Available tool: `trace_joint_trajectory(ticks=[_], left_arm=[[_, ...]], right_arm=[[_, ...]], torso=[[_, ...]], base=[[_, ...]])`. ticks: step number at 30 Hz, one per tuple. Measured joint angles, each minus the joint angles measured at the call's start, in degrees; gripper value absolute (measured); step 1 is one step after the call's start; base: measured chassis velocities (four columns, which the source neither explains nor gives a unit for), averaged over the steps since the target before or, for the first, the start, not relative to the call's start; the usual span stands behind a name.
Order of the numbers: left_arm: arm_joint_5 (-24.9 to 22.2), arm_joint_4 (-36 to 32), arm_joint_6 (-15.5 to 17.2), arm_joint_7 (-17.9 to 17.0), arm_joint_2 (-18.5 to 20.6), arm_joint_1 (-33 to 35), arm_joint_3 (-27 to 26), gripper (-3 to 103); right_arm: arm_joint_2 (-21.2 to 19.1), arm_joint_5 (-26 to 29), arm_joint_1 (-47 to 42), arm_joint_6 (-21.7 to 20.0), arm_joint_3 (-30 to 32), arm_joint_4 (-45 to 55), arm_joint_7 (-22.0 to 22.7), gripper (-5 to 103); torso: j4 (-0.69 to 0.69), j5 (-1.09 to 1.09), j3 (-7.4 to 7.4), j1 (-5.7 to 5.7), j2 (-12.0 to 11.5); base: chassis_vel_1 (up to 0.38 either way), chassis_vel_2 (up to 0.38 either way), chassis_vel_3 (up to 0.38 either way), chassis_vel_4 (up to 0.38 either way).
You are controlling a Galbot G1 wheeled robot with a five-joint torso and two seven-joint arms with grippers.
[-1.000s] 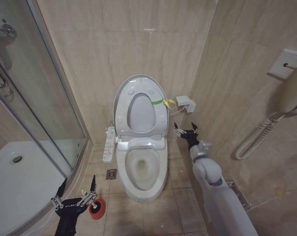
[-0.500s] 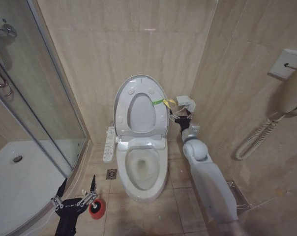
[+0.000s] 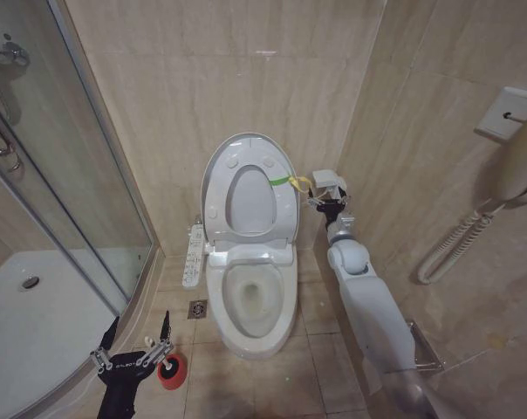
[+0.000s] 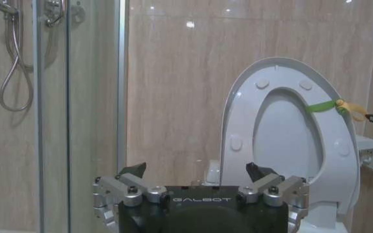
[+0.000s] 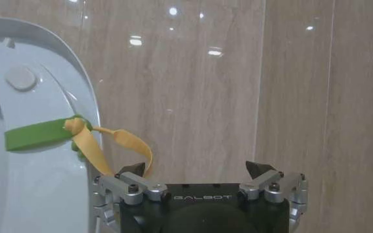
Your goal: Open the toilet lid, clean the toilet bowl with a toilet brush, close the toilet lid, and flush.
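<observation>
The toilet lid point(image 3: 249, 148) stands upright against the wall, with the ring seat raised against it. A yellow-green band point(image 3: 281, 182) with a yellow loop point(image 5: 112, 145) hangs at its edge. Below lies the open toilet bowl point(image 3: 250, 301). My right gripper point(image 3: 320, 201) is open beside the lid's edge, and the yellow loop hangs next to one finger point(image 5: 129, 171). The left gripper point(image 3: 138, 333) is open well above the floor, to the left of the red cup point(image 3: 171, 370) holding the toilet brush point(image 3: 169, 369). The lid point(image 4: 290, 145) also appears in the left wrist view.
A glass shower enclosure point(image 3: 80, 175) and its tray close off the left. On the right are a wall phone point(image 3: 512, 166) with a coiled cord and a small white box point(image 3: 329, 184). A button strip point(image 3: 194, 253) flanks the bowl. A floor drain point(image 3: 197, 308) sits nearby.
The right arm has stretched up and toward the lid's edge, bringing its gripper next to the yellow loop. The left gripper has stayed put.
</observation>
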Motion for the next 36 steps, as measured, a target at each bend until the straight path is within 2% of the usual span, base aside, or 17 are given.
trace_joint_trajectory(ticks=[5, 9, 17, 23, 29, 36], left_arm=[[0.0, 0.0, 0.0, 0.0, 0.0, 0.0, 0.0, 100], [0.0, 0.0, 0.0, -0.01, 0.0, 0.0, 0.0, 100], [0.0, 0.0, 0.0, 0.0, 0.0, 0.0, 0.0, 100], [0.0, 0.0, 0.0, 0.0, 0.0, 0.0, 0.0, 100], [0.0, 0.0, 0.0, 0.0, 0.0, 0.0, 0.0, 100], [0.0, 0.0, 0.0, 0.0, 0.0, 0.0, 0.0, 100]], right_arm=[[0.12, -0.3, 0.28, -0.04, 0.65, 0.11, 0.38, 100], [-2.27, 5.13, -2.27, -2.51, 1.59, 5.98, 0.82, 100], [-4.37, 8.51, -2.57, -3.4, 1.93, 8.43, 1.62, 100], [-2.55, 8.25, 0.85, -3.13, 1.04, 4.52, 1.74, 100], [-0.04, 5.7, 5.57, -0.84, 0.14, -1.55, 1.16, 100], [0.57, 4.81, 9.27, 0.23, 0.1, -4.75, 0.8, 100]], torso=[[0.01, 0.01, 0.0, 0.0, 0.0], [-0.01, 0.01, 0.0, 0.0, 0.0], [-0.04, 0.02, 0.0, 0.0, 0.0], [-0.01, 0.0, 0.0, 0.0, 0.0], [0.01, 0.0, 0.0, 0.0, 0.0], [-0.01, -0.01, 0.0, 0.0, 0.0]], base=[[0.0, 0.0, 0.0, 0.0], [0.0, 0.0, 0.0, 0.0], [0.0, 0.0, 0.0, 0.0], [0.0, 0.0, 0.0, 0.0], [0.0, 0.0, 0.0, 0.0], [0.0, 0.0, 0.0, 0.0]])
